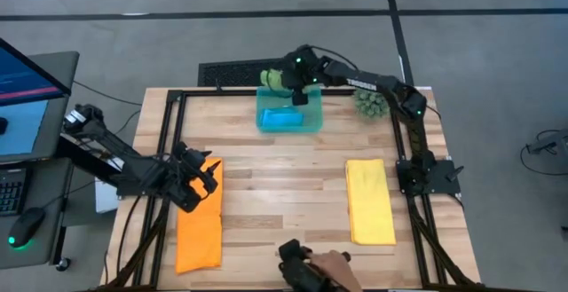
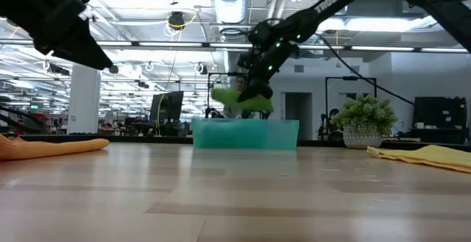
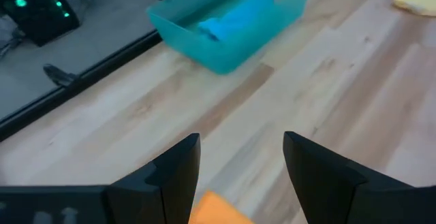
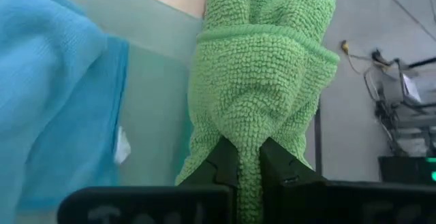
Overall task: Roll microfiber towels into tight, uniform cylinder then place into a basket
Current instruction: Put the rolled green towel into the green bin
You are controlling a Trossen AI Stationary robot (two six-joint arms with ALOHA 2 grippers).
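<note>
reaching over basket, right gripper pinches green towel.

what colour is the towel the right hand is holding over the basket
Green; it shows best in the right wrist view, pinched in the right hand.

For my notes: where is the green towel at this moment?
In the high view, the green towel hangs pinched in the right tool above the basket's far rim, over the blue towel.
</note>
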